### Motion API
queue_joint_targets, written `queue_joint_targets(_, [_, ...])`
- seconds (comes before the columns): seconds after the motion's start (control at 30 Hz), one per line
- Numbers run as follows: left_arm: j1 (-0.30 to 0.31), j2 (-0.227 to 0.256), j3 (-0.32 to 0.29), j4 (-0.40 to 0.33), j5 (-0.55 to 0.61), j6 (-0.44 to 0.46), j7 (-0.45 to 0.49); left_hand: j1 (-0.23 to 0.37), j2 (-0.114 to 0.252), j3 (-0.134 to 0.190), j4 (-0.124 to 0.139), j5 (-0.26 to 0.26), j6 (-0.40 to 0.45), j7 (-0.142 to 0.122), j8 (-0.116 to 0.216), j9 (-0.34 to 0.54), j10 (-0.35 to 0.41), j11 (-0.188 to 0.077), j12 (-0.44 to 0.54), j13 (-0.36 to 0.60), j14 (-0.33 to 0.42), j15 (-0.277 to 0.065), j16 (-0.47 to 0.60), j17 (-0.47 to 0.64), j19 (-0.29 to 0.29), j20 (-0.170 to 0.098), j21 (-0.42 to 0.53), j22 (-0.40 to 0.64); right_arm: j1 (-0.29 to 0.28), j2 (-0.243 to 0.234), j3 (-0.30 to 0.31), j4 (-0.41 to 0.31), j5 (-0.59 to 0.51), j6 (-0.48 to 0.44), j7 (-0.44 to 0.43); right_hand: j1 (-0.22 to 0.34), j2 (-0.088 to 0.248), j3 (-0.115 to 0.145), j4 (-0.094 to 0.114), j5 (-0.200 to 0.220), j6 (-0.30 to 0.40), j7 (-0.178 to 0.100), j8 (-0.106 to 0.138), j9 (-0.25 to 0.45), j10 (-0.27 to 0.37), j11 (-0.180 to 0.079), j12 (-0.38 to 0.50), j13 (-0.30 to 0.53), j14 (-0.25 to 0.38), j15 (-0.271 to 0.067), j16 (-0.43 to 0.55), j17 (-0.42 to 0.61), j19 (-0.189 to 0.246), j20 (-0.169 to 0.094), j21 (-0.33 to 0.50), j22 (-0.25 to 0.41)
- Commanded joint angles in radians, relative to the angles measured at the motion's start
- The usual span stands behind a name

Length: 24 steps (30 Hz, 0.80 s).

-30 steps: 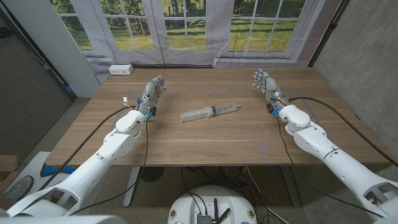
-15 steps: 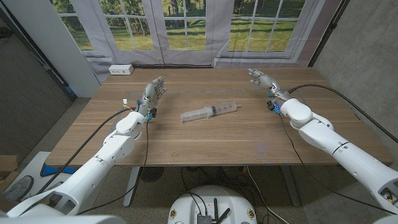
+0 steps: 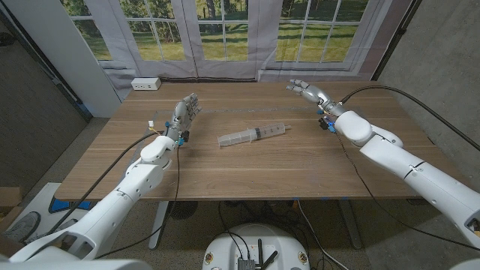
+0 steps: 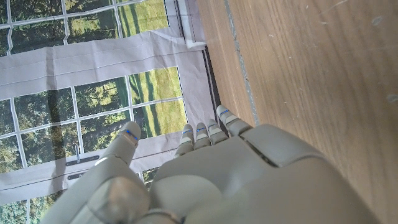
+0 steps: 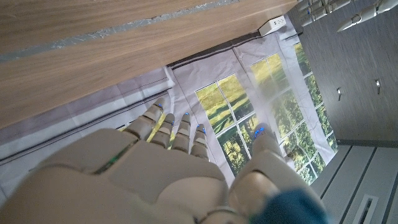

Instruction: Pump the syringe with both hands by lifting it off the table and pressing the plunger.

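Here is the clear plastic syringe [image 3: 253, 135], lying on its side at the middle of the head view on the light-brown wooden table [image 3: 247, 169], untouched by either hand. It sits on a slant: the fat transparent barrel takes the upper-right end, and the pale plunger rod runs out toward the lower left, drawn well out of the barrel. Faint markings seem to run along the barrel, but they are too small to read, and no brand or lettering can be made out on it. Over at centre left of the head view, the left hand [image 3: 184, 111] stands at the end of its white arm, holding nothing, fingers extended and lying close side by side, well apart from the syringe's plunger end. The left wrist view shows the same grey hand [image 4: 205, 180] from behind, fingertips lined up together and the thumb set off to one side. Up at the upper right of the head view, the right hand [image 3: 309, 91] is held out above the table's far edge, empty, fingers stretched toward the picture's left and slightly spread. At the upper left sits a white power strip [image 3: 146, 84] near the table's back corner, its face carrying no readable writing.
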Motion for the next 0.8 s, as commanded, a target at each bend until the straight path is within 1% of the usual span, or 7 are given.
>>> queue_joint_targets(0.03, [-0.001,-0.005,-0.001,0.016,-0.006,-0.008,-0.010,0.010,0.069,0.000,-0.005,0.000,0.008,0.002,0.006,0.002,0.002,-0.001,0.004,0.005,0.006,-0.002,0.005,0.001,0.011,-0.004,0.005,0.002,0.055,-0.025,-0.052,-0.066,-0.127,-0.100,0.068,0.018,-0.008,0.003,-0.014,0.000,-0.015,-0.006,-0.001,0.005,-0.023,-0.003,-0.005,0.006,-0.034,0.024,-0.005,0.000,-0.018,0.011,-0.003,0.003])
queue_joint_targets(0.2, [-0.006,-0.006,-0.001,0.024,-0.008,-0.008,-0.015,0.009,0.069,0.001,-0.004,0.000,0.009,0.002,0.005,0.002,0.003,-0.001,0.004,0.005,0.006,-0.002,0.004,0.002,0.011,-0.004,0.005,0.002,0.086,-0.031,-0.070,-0.080,-0.148,-0.138,0.124,0.044,-0.024,0.008,-0.023,0.002,-0.046,-0.014,-0.002,0.008,-0.051,0.001,-0.007,0.008,-0.065,0.055,-0.005,-0.002,-0.042,0.031,-0.004,0.003])
queue_joint_targets(0.37, [-0.009,-0.006,0.000,0.029,-0.007,-0.006,-0.014,0.008,0.070,0.001,-0.003,0.000,0.010,0.002,0.005,0.002,0.003,-0.002,0.003,0.005,0.006,-0.003,0.004,0.003,0.011,-0.004,0.005,0.002,0.121,-0.054,-0.094,-0.126,-0.186,-0.218,0.199,0.088,-0.045,0.017,-0.029,0.009,-0.073,-0.022,0.003,0.010,-0.090,0.009,-0.008,0.011,-0.104,0.085,-0.004,-0.006,-0.078,0.059,-0.005,0.003])
queue_joint_targets(0.4, [-0.009,-0.007,-0.001,0.030,-0.008,-0.006,-0.013,0.008,0.070,0.002,-0.003,0.001,0.010,0.001,0.005,0.002,0.003,-0.001,0.003,0.005,0.006,-0.002,0.004,0.003,0.011,-0.003,0.005,0.002,0.148,-0.076,-0.129,-0.144,-0.248,-0.254,0.244,0.095,-0.049,0.018,-0.029,0.010,-0.080,-0.026,0.002,0.010,-0.092,0.008,-0.007,0.012,-0.110,0.089,-0.004,-0.006,-0.085,0.063,-0.006,0.003])
queue_joint_targets(0.47, [-0.010,-0.008,-0.001,0.032,-0.009,-0.004,-0.012,0.008,0.070,0.002,-0.003,0.001,0.011,0.001,0.005,0.002,0.003,-0.002,0.003,0.005,0.006,-0.001,0.004,0.003,0.010,-0.003,0.004,0.002,0.163,-0.081,-0.141,-0.165,-0.272,-0.284,0.276,0.104,-0.055,0.020,-0.029,0.012,-0.089,-0.029,0.002,0.011,-0.099,0.010,-0.006,0.013,-0.115,0.096,-0.003,-0.007,-0.092,0.070,-0.005,0.003])
queue_joint_targets(0.73, [-0.023,-0.014,0.003,0.054,-0.012,-0.001,-0.022,0.006,0.071,0.003,-0.002,0.001,0.013,0.000,0.005,0.002,0.005,0.000,0.003,0.005,0.006,-0.002,0.004,0.003,0.011,-0.003,0.004,0.002,0.219,-0.078,-0.188,-0.190,-0.345,-0.343,0.382,0.141,-0.080,0.025,-0.028,0.021,-0.139,-0.043,-0.002,0.013,-0.131,0.016,-0.005,0.018,-0.143,0.125,0.000,-0.009,-0.112,0.111,-0.003,0.002])
queue_joint_targets(0.8, [-0.033,-0.020,0.006,0.068,-0.012,-0.003,-0.029,0.006,0.071,0.003,-0.001,0.001,0.013,0.000,0.004,0.002,0.004,0.000,0.003,0.005,0.007,-0.002,0.004,0.003,0.011,-0.002,0.004,0.002,0.245,-0.075,-0.212,-0.196,-0.382,-0.361,0.421,0.151,-0.084,0.027,-0.028,0.023,-0.145,-0.044,-0.001,0.013,-0.140,0.024,-0.005,0.020,-0.149,0.131,0.001,-0.010,-0.116,0.120,-0.003,0.002])
